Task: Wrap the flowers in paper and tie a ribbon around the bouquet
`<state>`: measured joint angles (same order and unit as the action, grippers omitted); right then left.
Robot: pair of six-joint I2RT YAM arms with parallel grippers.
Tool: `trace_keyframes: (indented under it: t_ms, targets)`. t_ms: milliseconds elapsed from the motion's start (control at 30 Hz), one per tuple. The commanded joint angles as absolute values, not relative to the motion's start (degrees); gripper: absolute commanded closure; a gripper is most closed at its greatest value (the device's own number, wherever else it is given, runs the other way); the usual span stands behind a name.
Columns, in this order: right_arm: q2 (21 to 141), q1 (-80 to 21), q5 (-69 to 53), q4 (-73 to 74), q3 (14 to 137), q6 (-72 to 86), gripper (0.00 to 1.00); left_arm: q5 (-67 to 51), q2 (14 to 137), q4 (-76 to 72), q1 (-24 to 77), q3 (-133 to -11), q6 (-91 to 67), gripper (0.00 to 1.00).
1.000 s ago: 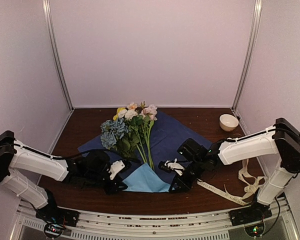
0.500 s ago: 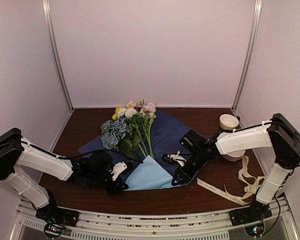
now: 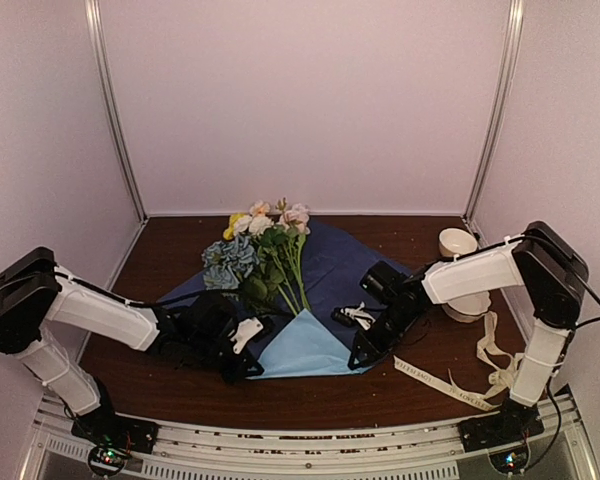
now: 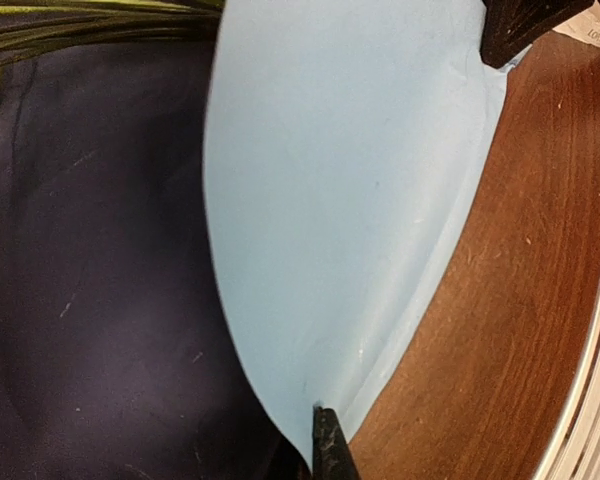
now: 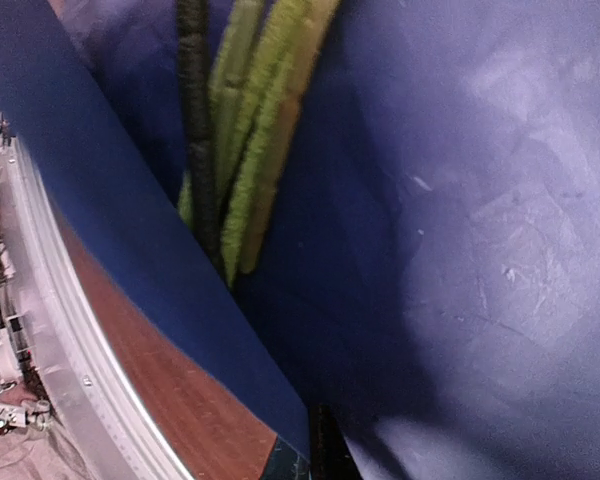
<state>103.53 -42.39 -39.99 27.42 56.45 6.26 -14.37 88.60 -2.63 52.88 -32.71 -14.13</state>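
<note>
Top view: a dark brown bench [image 3: 160, 250] inside a white booth, with a robot arm entering from each lower corner. The paper [image 3: 340, 265] lies spread in the middle of the frame, navy face up. Its nearest corner is turned over as a light blue flap [image 3: 305, 350], a triangle pointing toward the top of the frame.

The left claw [image 3: 248, 365] is at the flap's lower left corner and the right claw [image 3: 358, 358] is at its lower right. Both are fully closed, each pinching an edge of the paper. In the left wrist view the pale blue sheet narrows into one dark fingertip [image 4: 325, 445] at the bottom edge.

The flowers [image 3: 275, 255] lie on the navy sheet above the flap. Their long axis runs from the blooms at top centre down to the stem ends just above the flap's tip. The stems therefore lie straight ahead of both claws, toward the top of the frame, and about equally near each, so the fold looks set to travel up over them.

The ribbon [image 3: 450, 385] trails loose on the bench at lower right, its near end close to the paper. A white bowl [image 3: 457, 243] stands at upper right.

The claw tips are hard to make out from above, dark against dark. In the right wrist view the green stems [image 5: 255, 130] are cut off at the top edge. The blooms are not visible there.
</note>
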Motion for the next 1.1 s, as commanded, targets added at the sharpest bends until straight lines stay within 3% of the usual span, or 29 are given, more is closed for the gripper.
trace_keyframes:
  t_ms: [0,267,433,500,633,867,1067]
  targets:
    - [103.6,-41.1,-28.4,33.3,56.3,7.3,1.0,-14.2,93.4,7.5,51.7,-33.9,-15.1,1.0]
    - [92.8,-41.3,-19.7,36.5,58.4,10.0,0.74,-15.4,95.2,9.0,51.4,-35.9,-13.8,1.0]
    - [83.6,-46.3,-14.9,36.7,59.8,8.5,0.69,-16.1,95.4,8.7,51.2,-35.8,-13.7,1.0]
    - [83.1,-49.4,-23.6,29.9,59.1,8.4,0.74,-16.4,95.7,8.5,51.1,-35.9,-13.4,1.0]
    - [91.6,-51.2,-47.1,10.5,57.7,15.7,1.0,-17.6,96.3,8.2,50.6,-36.0,-12.8,1.0]
    - [108.4,-50.8,-44.9,12.4,64.8,15.7,1.0,-18.9,97.2,8.3,49.9,-36.4,-12.6,1.0]
    - [110.4,-47.9,-36.1,19.7,61.9,13.3,1.0,-20.1,98.0,8.0,48.7,-36.4,-12.7,1.0]
